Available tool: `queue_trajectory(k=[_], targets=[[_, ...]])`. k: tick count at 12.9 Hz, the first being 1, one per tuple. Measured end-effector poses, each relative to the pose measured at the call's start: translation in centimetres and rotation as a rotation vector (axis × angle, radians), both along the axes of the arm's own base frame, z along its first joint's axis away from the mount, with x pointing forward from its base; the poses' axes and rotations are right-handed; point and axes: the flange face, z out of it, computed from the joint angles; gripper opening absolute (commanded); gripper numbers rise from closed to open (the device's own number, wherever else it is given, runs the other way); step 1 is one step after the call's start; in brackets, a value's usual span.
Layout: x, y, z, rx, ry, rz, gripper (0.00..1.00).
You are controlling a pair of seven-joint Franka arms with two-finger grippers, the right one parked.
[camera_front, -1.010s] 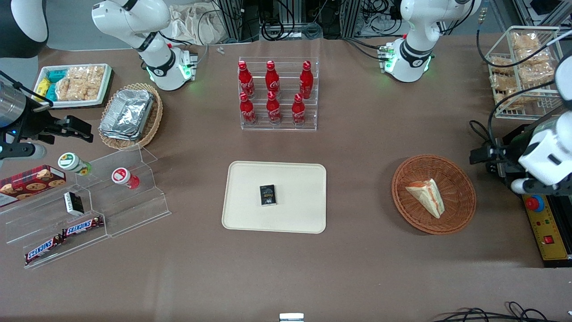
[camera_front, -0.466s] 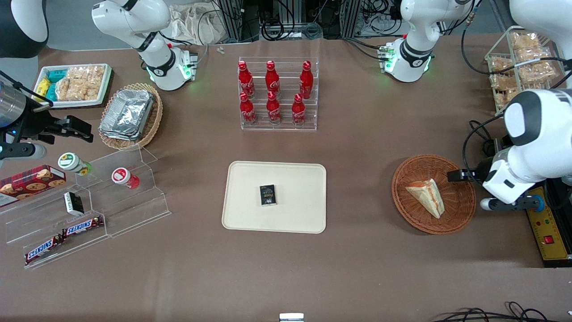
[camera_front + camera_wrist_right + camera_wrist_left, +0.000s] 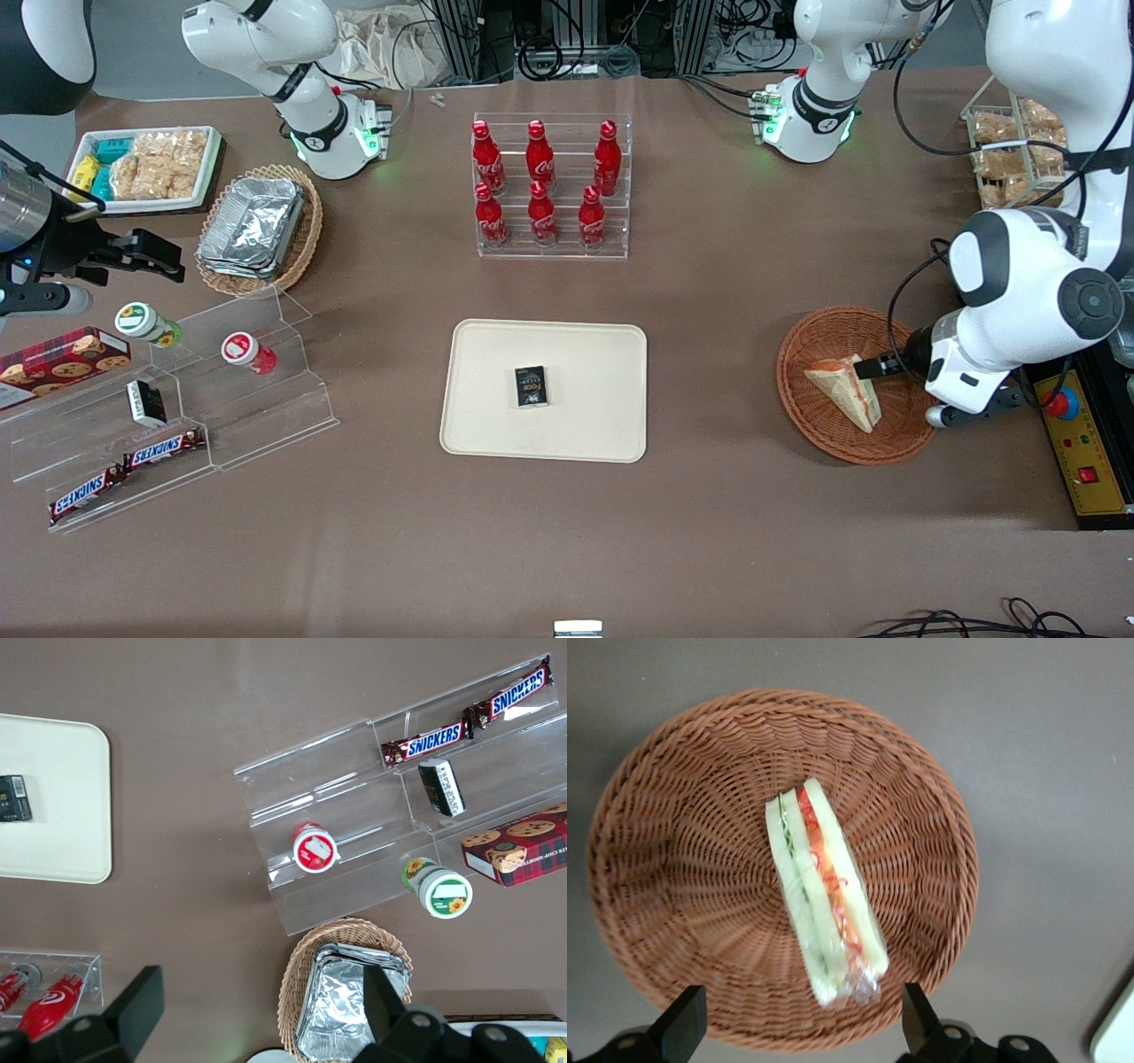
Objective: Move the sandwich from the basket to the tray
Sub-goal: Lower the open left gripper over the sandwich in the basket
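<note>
The end effector (image 3: 799, 1028) hangs above the orange-brown wicker basket (image 3: 673, 824), its two dark fingertips (image 3: 682, 1020) spread wide and empty, one to each side of the sandwich's wrapped end; in the front view one fingertip shows over the basket just beside the sandwich. The sandwich (image 3: 824, 904) lies inside the basket near its middle, a clear-wrapped wedge resting with its cut edge up, so the red and green filling shows between the white bread slices. The basket sits on the brown counter (image 3: 726, 292) toward the working arm's end, well apart from the cream rectangular tray (image 3: 496, 354), which lies toward the parked arm from it. A small dark box (image 3: 531, 386) already rests near the tray's middle. From here the likely trouble is the grasp itself: the bread is soft and the film looks slippery, so closing too hard could crush the wedge, and closing too lightly or only on the loose wrap could let it slide out on the way over. Descending too low could also catch the woven floor or rim and drag the light basket. At the tray, setting down on the box would leave the sandwich tilted.
</note>
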Motion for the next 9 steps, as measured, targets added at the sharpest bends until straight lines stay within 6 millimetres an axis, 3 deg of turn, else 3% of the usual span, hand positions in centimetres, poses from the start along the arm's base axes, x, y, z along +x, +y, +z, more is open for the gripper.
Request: queue_trajectory(k=[4, 9], targets=[[-0.3, 0.1, -3.4, 0.002, -0.033, 0.106, 0.99], [-0.3, 0.2, -6.2, -0.006, -0.042, 0.179, 0.99]])
